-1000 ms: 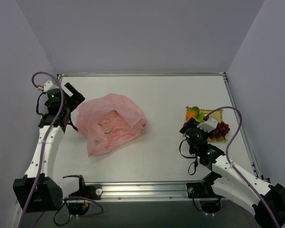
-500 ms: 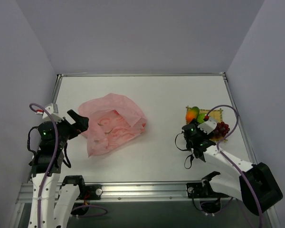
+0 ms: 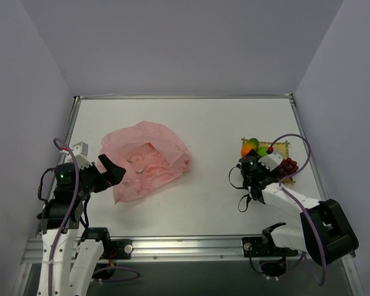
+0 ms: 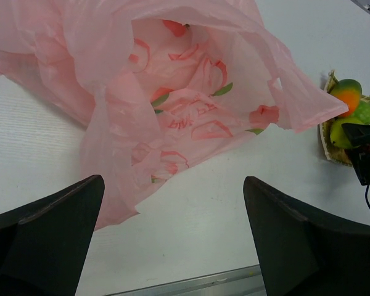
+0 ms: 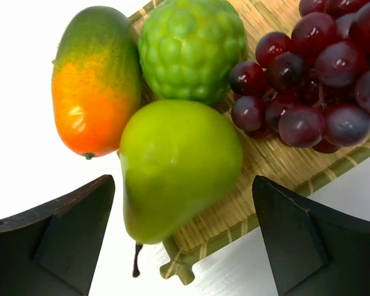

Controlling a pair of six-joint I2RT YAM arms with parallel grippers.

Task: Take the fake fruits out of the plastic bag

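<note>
the fruits [image 5: 179, 166] lie on the mat [image 5: 277, 166], outside the bag [image 4: 172, 105], so the right gripper [image 5: 182, 209] and the left gripper [image 4: 172, 203] are released, empty.

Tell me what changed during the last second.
The left gripper drew back toward the near edge beside the plastic bag. The right arm folded nearer its base, the right gripper staying by the fake fruits. Nothing was grasped or released; bag and fruits stayed put.

left arm [image 3: 63, 206] stands bent above its base at the near-left, its end effector [image 4: 172, 180] tipped forward and to the right, jaws spread wide. right arm [image 3: 294, 201] stretches low from its base, reaching forward-left, its end effector [image 5: 184, 180] angled down, jaws just as wide apart.
</note>
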